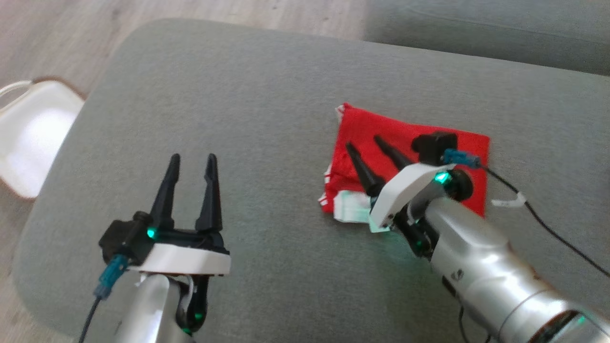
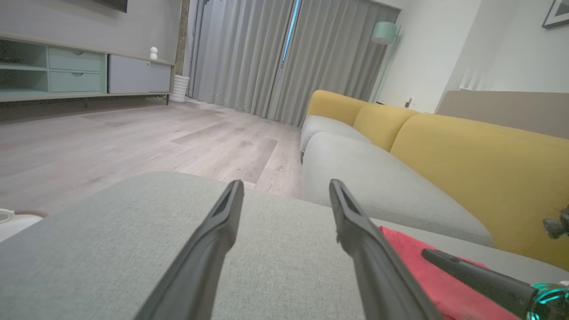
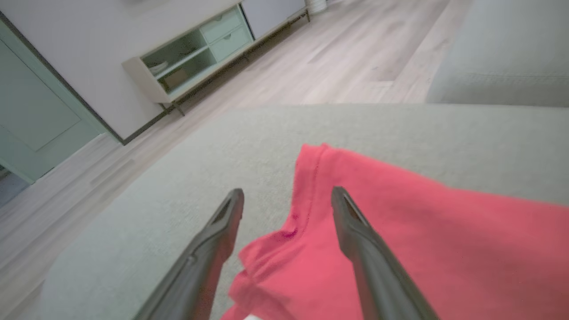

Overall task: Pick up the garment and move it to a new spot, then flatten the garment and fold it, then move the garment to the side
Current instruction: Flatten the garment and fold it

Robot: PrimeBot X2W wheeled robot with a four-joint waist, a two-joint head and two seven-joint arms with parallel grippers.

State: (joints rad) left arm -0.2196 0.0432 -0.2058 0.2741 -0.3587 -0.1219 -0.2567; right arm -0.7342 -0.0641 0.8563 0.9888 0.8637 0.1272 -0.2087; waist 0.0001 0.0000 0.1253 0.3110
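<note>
Grey fabric ottoman on pale wood floor, yellow-backed sofa beyond. One folded red garment lies on the ottoman. Left gripper and right gripper both gape empty.

Garment near edge hid by R arm.

The right gripper holds its fingers spread, straddling the left edge of the red garment on a grey cushion. A pale sideboard stands far left.
</note>
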